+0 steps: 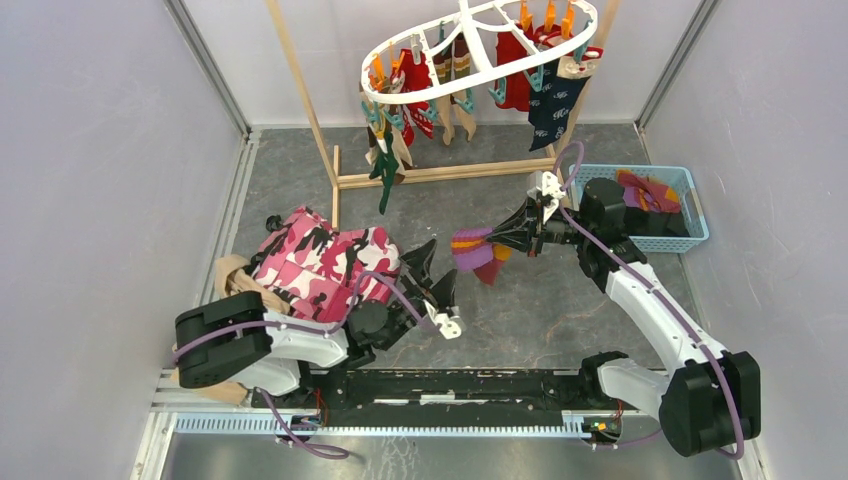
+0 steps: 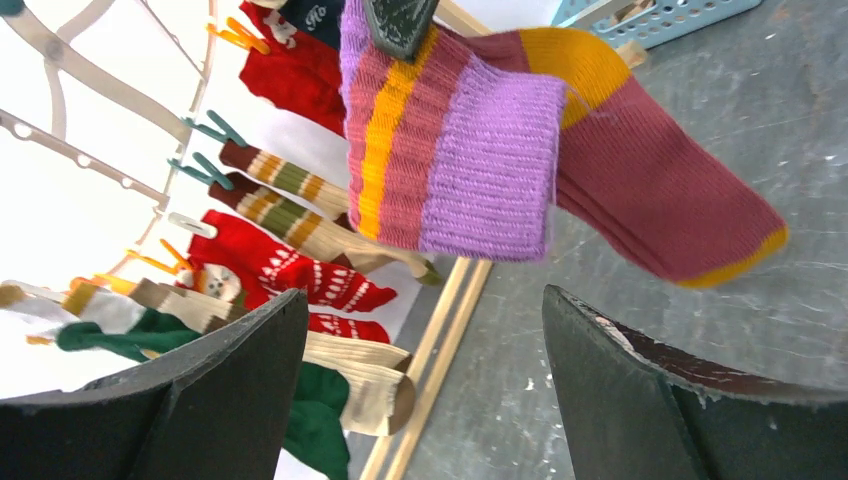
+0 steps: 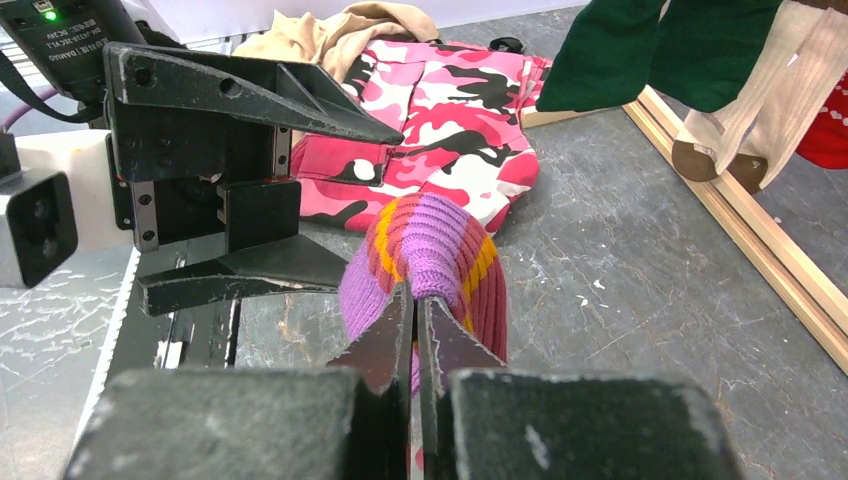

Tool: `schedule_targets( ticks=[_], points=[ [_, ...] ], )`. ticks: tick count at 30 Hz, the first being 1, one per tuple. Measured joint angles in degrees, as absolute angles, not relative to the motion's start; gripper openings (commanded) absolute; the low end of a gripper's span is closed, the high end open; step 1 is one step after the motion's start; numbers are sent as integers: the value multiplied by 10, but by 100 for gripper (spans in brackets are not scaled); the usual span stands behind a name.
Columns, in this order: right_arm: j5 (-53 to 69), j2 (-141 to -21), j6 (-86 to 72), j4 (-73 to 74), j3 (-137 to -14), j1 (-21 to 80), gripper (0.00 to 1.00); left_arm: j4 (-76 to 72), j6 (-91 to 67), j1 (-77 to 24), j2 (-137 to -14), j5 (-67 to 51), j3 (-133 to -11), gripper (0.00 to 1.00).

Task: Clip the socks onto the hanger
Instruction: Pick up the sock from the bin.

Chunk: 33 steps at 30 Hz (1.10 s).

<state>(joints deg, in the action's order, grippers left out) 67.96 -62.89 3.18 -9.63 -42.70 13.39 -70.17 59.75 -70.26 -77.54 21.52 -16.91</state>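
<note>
Right pincer point(image 3: 414, 300) tight on ribbed, yellow-striped purple knit sock point(image 2: 480, 170); left pincer point(image 2: 425, 300) agape.

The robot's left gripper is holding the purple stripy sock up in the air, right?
No, the right gripper is holding the purple stripy sock up in the air. The right wrist view shows its jaws shut on it.

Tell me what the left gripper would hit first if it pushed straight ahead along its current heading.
Most likely the striped sock pinched by the right gripper. It hangs just ahead of the open left gripper, a little above its centre line, though depth is unclear.
</note>
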Motion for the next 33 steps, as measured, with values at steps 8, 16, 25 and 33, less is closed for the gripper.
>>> schedule_targets(
  ticks=[8, 16, 25, 33],
  points=[
    [680, -630, 26, -98, -427, 134, 0, -725, 673, -698, -858, 229, -228, 86],
    [681, -632, 25, -98, -427, 134, 0, -749, 715, -684, -912, 237, -262, 78],
    [681, -637, 24, -99, -427, 134, 0, -759, 720, -684, -916, 216, -286, 25],
    [681, -647, 25, -98, -427, 134, 6, -697, 646, -684, -876, 169, -286, 2]
  ],
)
